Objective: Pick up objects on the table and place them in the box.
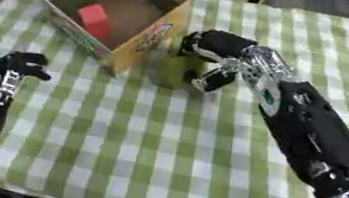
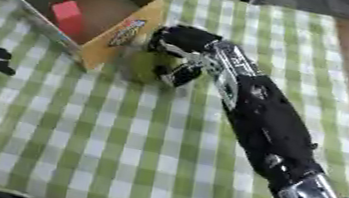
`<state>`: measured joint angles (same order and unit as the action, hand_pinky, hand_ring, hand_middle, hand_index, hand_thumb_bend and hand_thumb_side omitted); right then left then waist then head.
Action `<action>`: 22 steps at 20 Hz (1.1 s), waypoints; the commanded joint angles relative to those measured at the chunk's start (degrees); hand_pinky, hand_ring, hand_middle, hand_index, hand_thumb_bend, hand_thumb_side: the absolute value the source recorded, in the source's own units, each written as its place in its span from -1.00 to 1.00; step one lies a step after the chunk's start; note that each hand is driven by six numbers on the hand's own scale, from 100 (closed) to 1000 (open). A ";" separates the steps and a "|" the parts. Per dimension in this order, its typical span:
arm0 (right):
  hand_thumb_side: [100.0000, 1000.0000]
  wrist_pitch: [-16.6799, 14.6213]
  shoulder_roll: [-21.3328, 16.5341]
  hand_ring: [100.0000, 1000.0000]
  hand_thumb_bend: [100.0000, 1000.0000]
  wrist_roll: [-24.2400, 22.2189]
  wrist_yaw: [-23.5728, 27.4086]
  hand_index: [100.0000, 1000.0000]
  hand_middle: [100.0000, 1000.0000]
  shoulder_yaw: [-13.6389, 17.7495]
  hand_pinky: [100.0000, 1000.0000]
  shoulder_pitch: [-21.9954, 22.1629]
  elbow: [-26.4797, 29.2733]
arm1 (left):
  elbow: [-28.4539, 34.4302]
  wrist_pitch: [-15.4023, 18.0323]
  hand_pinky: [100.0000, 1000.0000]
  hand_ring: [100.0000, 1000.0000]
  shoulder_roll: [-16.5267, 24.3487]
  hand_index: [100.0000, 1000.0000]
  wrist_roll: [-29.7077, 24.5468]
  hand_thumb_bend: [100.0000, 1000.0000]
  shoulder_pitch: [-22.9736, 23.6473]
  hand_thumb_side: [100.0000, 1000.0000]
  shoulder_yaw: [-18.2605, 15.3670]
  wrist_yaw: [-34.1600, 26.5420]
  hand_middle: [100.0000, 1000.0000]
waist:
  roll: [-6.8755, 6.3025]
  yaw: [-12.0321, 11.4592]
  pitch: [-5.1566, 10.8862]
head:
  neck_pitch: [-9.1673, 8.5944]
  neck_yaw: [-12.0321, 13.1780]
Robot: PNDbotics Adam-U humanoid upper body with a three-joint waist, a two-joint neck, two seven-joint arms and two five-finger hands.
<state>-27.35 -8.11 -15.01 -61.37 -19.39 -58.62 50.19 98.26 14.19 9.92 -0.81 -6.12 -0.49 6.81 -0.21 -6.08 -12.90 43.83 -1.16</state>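
Two black arms reach up over a desk covered with a green and white checked cloth (image 1: pixel 144 141). Nearest, on the left side, the left hand (image 1: pixel 24 65) is held above the cloth with its fingers curled in and nothing in it, well apart from everything else. Farther in, the right arm crosses from the lower right corner, and the right hand (image 1: pixel 213 51) is wrapped around a green apple (image 1: pixel 175 71): fingers curl over the top and one reaches down the apple's right side. The apple sits on the cloth just beside the near corner of a cardboard box (image 1: pixel 148 41); whether it touches the box wall is hard to tell. The hand hides part of the apple's top. Inside the open box lies a red block (image 1: pixel 94 17). The box's far corner is cut off by the top edge.
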 commanded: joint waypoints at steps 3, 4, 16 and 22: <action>-1.00 0.33 -0.93 0.17 -1.00 3.64 -0.44 -0.15 -0.52 0.06 0.19 -3.34 3.22 | 0.98 0.06 0.61 0.06 0.82 0.41 -0.04 -1.00 -0.42 0.77 -0.23 0.21 0.20 | -0.11 -0.10 0.97 | 0.29 -0.22; -1.00 0.30 -1.11 0.17 -1.00 3.73 -0.19 -0.15 -0.51 -0.11 0.20 -3.99 3.90 | 0.99 0.07 0.62 0.06 0.84 0.41 -0.06 -1.00 -0.41 0.77 -0.22 0.21 0.20 | -0.09 -0.11 1.00 | 0.29 -0.25; -1.00 3.77 0.28 0.22 -1.00 1.92 -1.64 -0.10 -0.46 2.61 0.28 -13.72 5.66 | 0.89 0.19 0.62 0.06 1.03 0.41 -0.80 -1.00 -0.64 0.78 0.65 -0.05 0.21 | 0.33 -1.53 1.04 | 0.10 -1.71; -1.00 6.32 6.03 0.26 -1.00 5.38 -8.00 0.00 -0.35 7.02 0.29 -15.93 0.03 | 0.74 0.33 0.62 0.06 0.97 0.41 -1.92 -1.00 -1.10 0.78 1.73 -0.46 0.21 | 0.53 -3.28 0.81 | -0.65 -3.52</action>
<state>-21.56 -2.81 -10.50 -67.81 -13.59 -72.74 50.57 98.24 14.39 9.96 -2.36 -6.65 1.04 6.53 0.52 -9.48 -12.92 43.72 -4.22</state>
